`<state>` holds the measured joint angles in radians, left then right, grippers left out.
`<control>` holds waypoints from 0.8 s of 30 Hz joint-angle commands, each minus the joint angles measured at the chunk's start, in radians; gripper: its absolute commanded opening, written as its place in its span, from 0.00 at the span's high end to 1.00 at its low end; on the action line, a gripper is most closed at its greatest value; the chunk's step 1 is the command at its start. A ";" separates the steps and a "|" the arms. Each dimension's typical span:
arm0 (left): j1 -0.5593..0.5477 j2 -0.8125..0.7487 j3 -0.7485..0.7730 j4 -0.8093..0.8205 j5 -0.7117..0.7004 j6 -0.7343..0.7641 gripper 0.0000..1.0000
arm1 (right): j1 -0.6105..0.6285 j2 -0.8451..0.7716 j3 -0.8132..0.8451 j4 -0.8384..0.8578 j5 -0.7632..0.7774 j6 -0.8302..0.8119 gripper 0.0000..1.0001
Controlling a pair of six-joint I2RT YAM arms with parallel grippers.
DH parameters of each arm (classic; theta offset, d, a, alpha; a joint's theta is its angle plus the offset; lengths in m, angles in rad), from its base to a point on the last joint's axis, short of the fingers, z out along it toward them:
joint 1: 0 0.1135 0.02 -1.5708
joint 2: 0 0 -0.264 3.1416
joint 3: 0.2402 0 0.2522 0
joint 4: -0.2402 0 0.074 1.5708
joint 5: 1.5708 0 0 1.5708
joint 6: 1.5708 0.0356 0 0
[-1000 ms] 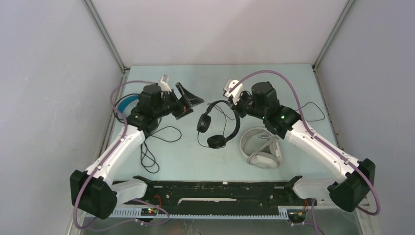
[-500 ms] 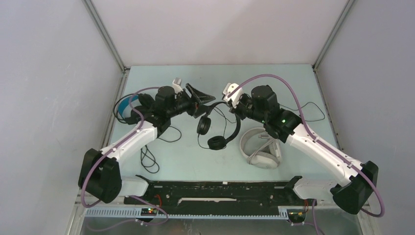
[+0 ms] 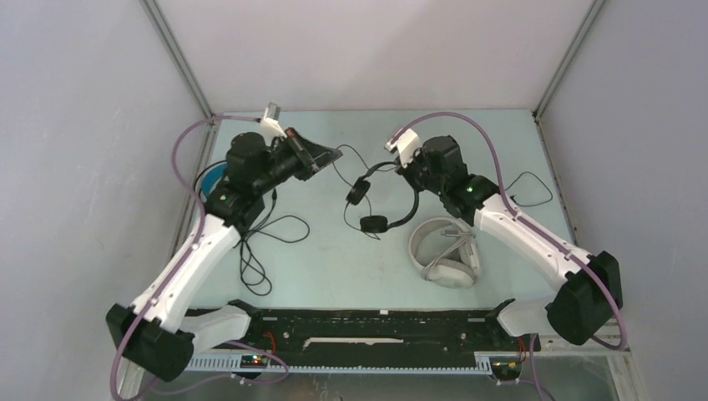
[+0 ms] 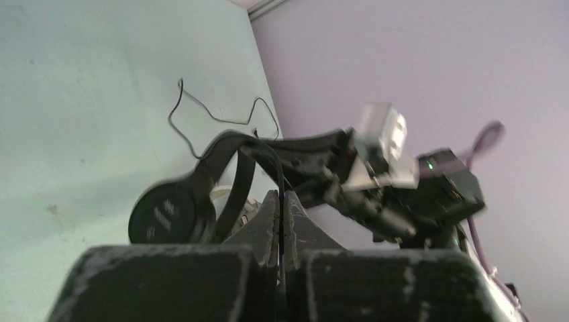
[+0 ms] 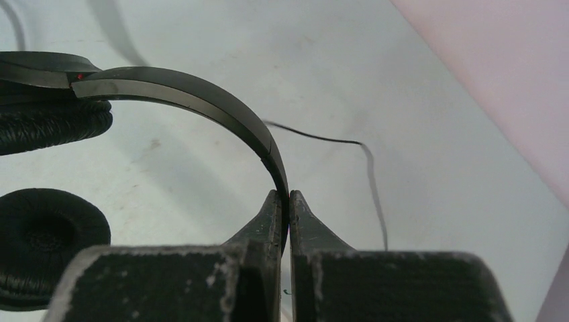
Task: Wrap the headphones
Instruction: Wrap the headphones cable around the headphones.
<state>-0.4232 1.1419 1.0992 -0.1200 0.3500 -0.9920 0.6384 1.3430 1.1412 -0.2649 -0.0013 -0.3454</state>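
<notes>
Right hand (image 5: 282,194) pinched shut on the band of the small thin black on-ear headset (image 3: 373,223), mid-counter (image 3: 334,259). Left hand (image 4: 280,196) clamped on its thin black cable (image 4: 280,182). Risk: overpull strains the cable or slips the band.

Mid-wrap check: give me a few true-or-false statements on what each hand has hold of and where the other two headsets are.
1. The right hand is shut on the headband of the small black on-ear headphones. True.
2. The left hand is open. False: it is shut on the thin black cable.
3. The large white over-ear headphones are lifted. False: they lie on the pale green table, untouched.
4. The black over-ear headphones with blue lining lie near the table's left edge. True.
</notes>
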 commanded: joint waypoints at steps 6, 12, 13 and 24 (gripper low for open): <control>0.010 -0.200 -0.034 -0.370 -0.335 0.328 0.99 | -0.116 0.173 0.256 -0.140 0.065 0.305 1.00; 0.059 -0.254 -0.114 -0.457 -0.347 0.318 0.66 | -0.115 0.181 0.288 -0.181 0.136 0.365 1.00; 0.059 -0.268 -0.129 -0.463 -0.370 0.304 0.51 | -0.125 0.179 0.303 -0.190 0.128 0.382 1.00; 0.064 -0.251 -0.045 -0.334 -0.050 0.573 0.24 | -0.042 0.159 0.421 -0.363 0.071 0.315 1.00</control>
<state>-0.3504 0.8761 0.9676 -0.5797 0.0803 -0.6151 0.5758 1.5444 1.4822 -0.5735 0.0906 -0.0452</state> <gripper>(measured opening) 0.728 0.020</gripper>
